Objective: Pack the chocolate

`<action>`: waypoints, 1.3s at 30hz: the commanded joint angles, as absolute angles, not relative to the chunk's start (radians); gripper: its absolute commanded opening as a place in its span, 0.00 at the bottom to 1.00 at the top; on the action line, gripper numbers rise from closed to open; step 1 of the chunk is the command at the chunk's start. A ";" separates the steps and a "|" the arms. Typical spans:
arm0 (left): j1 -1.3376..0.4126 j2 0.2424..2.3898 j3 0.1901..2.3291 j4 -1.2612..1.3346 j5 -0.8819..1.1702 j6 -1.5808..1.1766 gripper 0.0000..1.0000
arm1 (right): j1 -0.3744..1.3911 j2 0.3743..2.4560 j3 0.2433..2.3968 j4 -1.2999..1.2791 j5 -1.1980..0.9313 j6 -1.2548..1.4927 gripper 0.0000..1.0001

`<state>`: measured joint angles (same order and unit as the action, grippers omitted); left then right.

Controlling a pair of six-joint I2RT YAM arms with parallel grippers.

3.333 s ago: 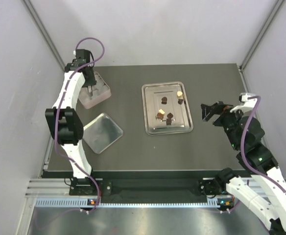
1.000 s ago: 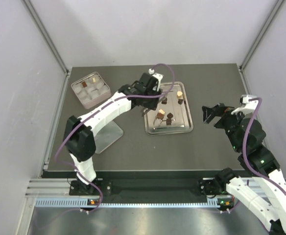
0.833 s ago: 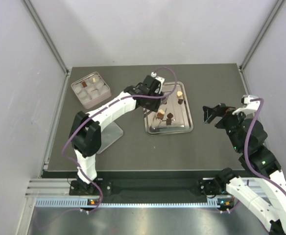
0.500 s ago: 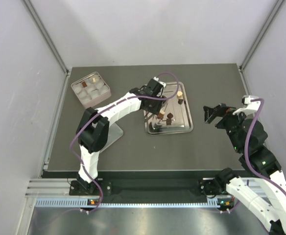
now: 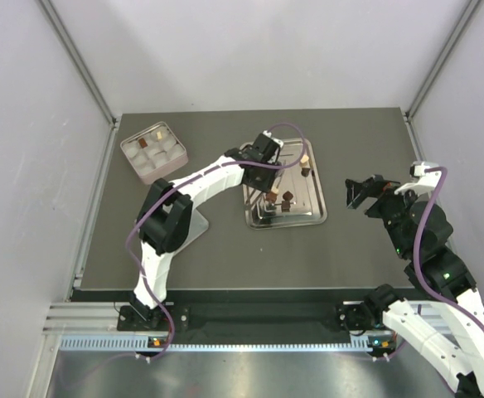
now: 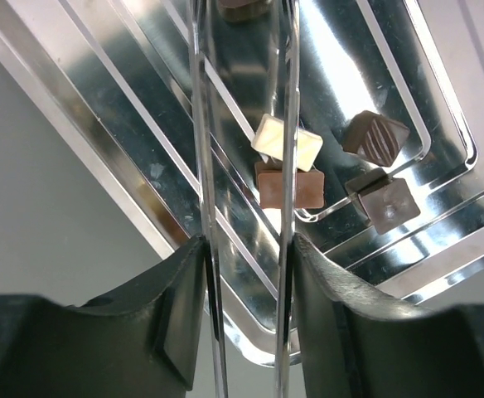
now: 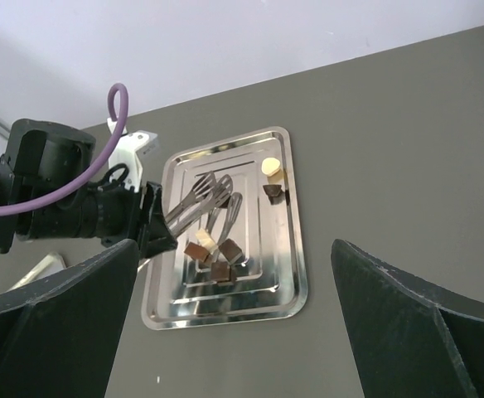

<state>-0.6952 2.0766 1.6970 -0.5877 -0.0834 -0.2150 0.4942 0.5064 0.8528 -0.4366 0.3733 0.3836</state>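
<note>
My left gripper [image 5: 264, 154] [image 6: 246, 245] is shut on steel tongs [image 6: 202, 124] [image 7: 202, 199] that reach out over the steel tray [image 5: 318, 212] [image 7: 296, 249]. Chocolate lies loose on the tray. A cream piece [image 6: 287, 143] sits on a brown one [image 6: 290, 187], with two dark pieces [image 6: 376, 137] beside them. One more dark piece [image 6: 242, 7] shows between the tong tips; whether they touch it I cannot tell. A cream piece [image 5: 305, 157] and a dark piece [image 5: 306, 172] lie at the tray's far right. My right gripper [image 5: 354, 192] hangs open, right of the tray.
A pink compartmented tin [image 5: 164, 171] with two pieces inside stands at the back left. Its lid [image 5: 191, 230] lies upside down left of the tray, partly under my left arm. Grey walls close in both sides.
My left arm has swung from the pink tin to the steel tray, carrying the tongs. Over the last second it has crept a little further over the tray. The right arm has barely moved.
</note>
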 commanded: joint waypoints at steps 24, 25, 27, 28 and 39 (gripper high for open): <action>-0.379 1.858 1.922 -0.821 -0.232 -0.236 0.40 | 0.494 0.479 0.848 -0.391 0.373 0.391 1.00; -0.342 1.852 1.922 -0.821 -0.236 -0.238 0.40 | 0.492 0.479 0.844 -0.390 0.370 0.394 1.00; -0.240 1.841 1.917 -0.818 -0.233 -0.233 0.40 | 0.492 0.476 0.833 -0.380 0.365 0.399 1.00; -0.209 1.838 1.914 -0.815 -0.229 -0.230 0.40 | 0.492 0.474 0.827 -0.377 0.361 0.400 1.00; 0.087 1.885 1.845 -0.752 -0.209 -0.232 0.39 | 0.492 0.506 0.793 -0.321 0.373 0.373 1.00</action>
